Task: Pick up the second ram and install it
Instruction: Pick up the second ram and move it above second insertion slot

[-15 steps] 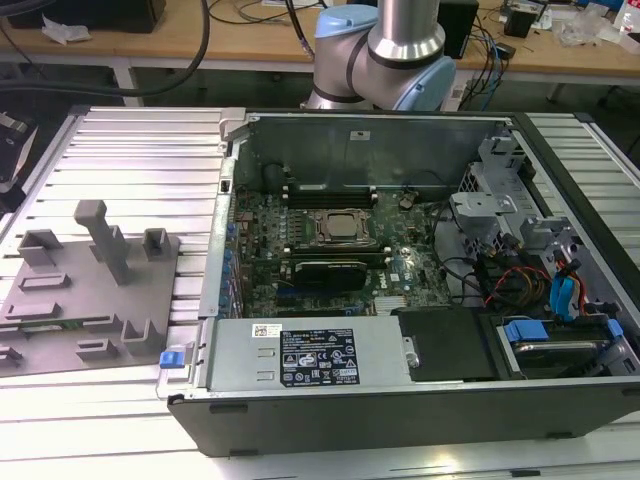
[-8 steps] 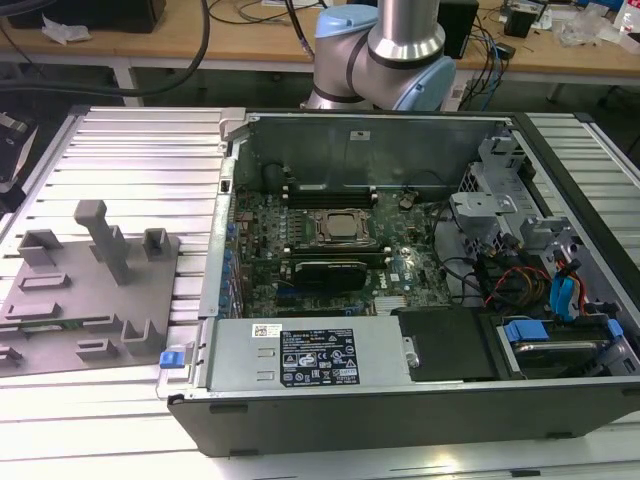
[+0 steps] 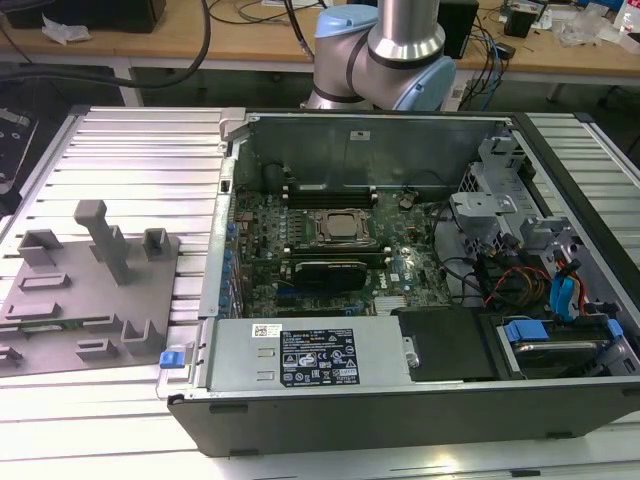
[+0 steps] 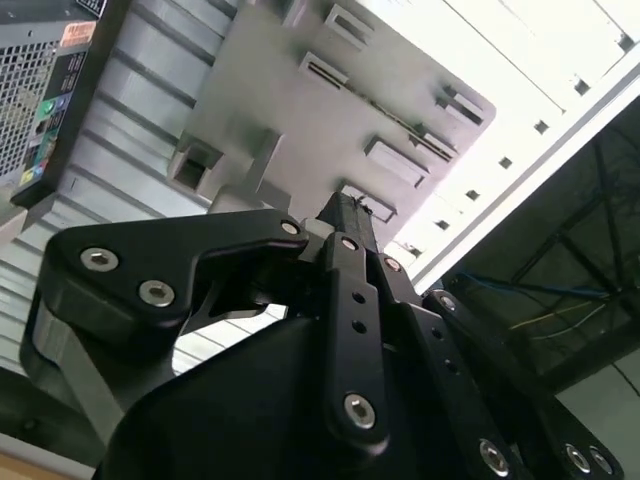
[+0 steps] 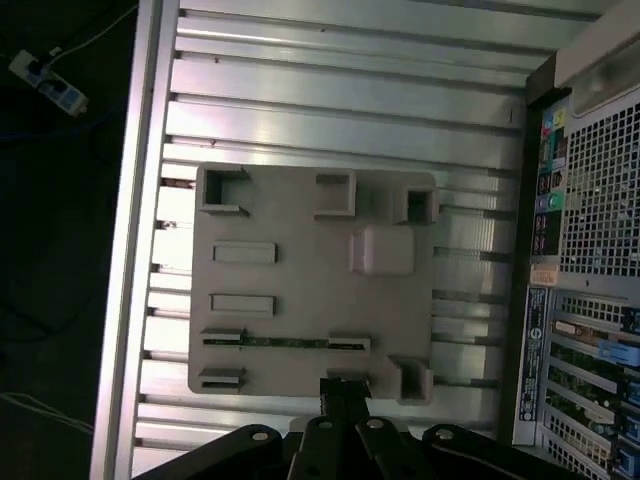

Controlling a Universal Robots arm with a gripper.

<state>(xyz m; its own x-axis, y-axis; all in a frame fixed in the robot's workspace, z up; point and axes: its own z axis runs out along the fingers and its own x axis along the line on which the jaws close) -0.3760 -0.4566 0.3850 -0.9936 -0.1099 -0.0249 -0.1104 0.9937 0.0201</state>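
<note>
- Closest to the lens in both wrist views is the black metal gripper (image 5: 345,388) with its bolted linkage arms. In the first wrist view we see its fingertips pressed together, narrow, with nothing between them.
- Past that tip sits the flat grey plastic fixture plate (image 5: 300,280) with raised holders. The second ram (image 5: 285,341), a thin green circuit-board stick, lies on edge in it between two small grey clips. It's close to the plate edge that the gripper tip overlaps. How high the tip hangs above it, we can't tell.
- Room-wise, the plate rests on the ribbed aluminium table (image 5: 350,100), with bare ribs showing all round it. One side runs near the table's rim, with dark floor beyond. The opposite side faces the open black computer case (image 5: 590,250), near but not touching.
- We'd flag the upright grey post (image 3: 105,235) on the plate as the tallest thing around the ram.
- Exterior view gives us what the wrist views don't: the case interior, walled all round and open on top. Inside is the green motherboard (image 3: 262,235) with the square metal processor socket (image 3: 343,227) mid-board. The blue-and-silver arm base (image 3: 395,45) stands behind the case.
- Second wrist view catches the gripper side-on, so the jaw gap isn't readable there.
</note>
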